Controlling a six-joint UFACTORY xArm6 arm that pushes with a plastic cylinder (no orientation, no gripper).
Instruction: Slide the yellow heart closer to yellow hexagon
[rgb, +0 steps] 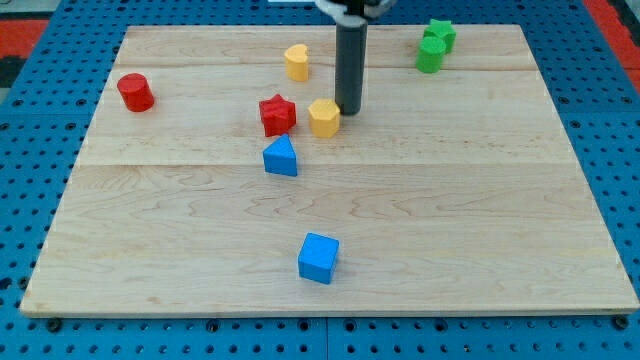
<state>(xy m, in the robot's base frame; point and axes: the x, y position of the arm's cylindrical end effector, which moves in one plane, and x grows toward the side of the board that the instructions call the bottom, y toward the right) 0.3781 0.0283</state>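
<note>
Tip (348, 110) first: no claw on me, just a bare rod, so nothing to spread or pinch. It's touching the yellow hexagon's (324, 117) right side. Yellow heart (296, 62) sits farther back, a bit left. Imo I gotta go round behind the heart w/o bumping the hex, then push it nearward, slowly.

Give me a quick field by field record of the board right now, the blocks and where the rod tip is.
tip: my tip just right of the yellow hexagon
target: yellow heart, toward the view's top, apart from the hexagon
near hexagon: red star to its left, blue triangle below
left: red cylinder
top right: two green blocks
bottom: blue cube
</note>
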